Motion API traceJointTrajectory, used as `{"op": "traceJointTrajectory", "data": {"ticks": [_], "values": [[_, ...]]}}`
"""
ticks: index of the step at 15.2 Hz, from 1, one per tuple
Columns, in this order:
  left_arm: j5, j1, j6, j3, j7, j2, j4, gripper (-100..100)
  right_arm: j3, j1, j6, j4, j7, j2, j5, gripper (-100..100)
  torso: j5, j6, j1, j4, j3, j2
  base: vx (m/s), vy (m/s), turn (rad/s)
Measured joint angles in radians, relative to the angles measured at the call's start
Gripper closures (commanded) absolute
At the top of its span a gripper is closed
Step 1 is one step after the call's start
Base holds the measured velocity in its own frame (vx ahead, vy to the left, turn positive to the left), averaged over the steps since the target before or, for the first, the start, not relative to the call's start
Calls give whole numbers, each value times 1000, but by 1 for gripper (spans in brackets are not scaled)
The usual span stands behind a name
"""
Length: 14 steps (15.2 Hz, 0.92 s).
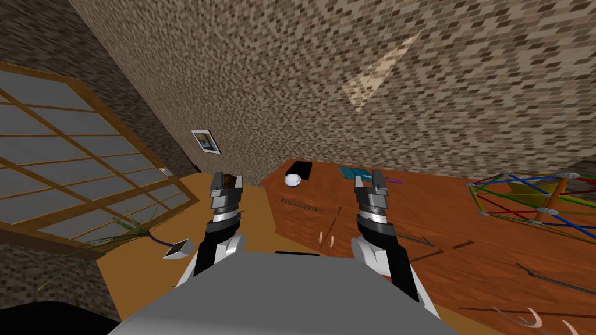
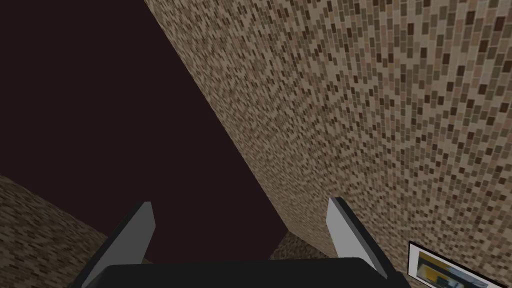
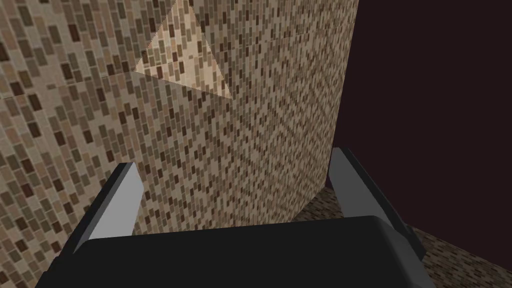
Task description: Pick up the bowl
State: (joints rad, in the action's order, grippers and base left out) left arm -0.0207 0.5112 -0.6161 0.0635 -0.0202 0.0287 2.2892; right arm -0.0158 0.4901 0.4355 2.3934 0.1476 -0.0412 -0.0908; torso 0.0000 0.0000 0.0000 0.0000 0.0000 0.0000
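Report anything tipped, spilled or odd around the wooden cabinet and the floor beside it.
The white pot on the floor beside the cabinet stands upright, its plant rising from it. The white bowl sits upright on the cabinet top; nothing spilled.

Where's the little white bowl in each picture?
Head view: the bowl sits on the wooden cabinet, beside a black block.
Left wrist view: open left tool, brick wall and framed picture instead.
Right wrist view: open right tool, same wall with a pale triangle instead.
Shared landmark: the brick wall, in all three.
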Motion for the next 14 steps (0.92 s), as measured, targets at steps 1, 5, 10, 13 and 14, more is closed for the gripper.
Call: {"op": "traceJointTrajectory", "data": {"ticks": [1, 5, 10, 13, 14], "values": [[1, -11, 6, -1, 0, -15, -11, -100, 0, 0, 0, 0, 0, 0, 0, 0, 0, 0, 0, 0, 0, 0, -10, -14, 9], [-3, -47, 66, 3, 4, -70, -30, -100, 0, 0, 0, 0, 0, 0, 0, 0, 0, 0, -1, 0, 0, 1, -14, -16, 10], [-5, -106, 150, 4, 7, -117, -67, -100, 0, 0, 0, 0, 0, 0, 0, 0, 0, 0, -1, 0, 0, 1, -15, -21, 14], [-8, -145, 210, 9, 12, -140, -88, -100, 0, 0, 0, 0, 0, 0, 0, 0, 0, 0, -1, 0, 0, 0, -11, -21, 10], [-11, -164, 230, 13, 14, -150, -98, -100, 0, 0, 0, 0, 0, 0, 0, 0, 0, 0, -1, 0, 0, 0, -14, -22, 13]]}}
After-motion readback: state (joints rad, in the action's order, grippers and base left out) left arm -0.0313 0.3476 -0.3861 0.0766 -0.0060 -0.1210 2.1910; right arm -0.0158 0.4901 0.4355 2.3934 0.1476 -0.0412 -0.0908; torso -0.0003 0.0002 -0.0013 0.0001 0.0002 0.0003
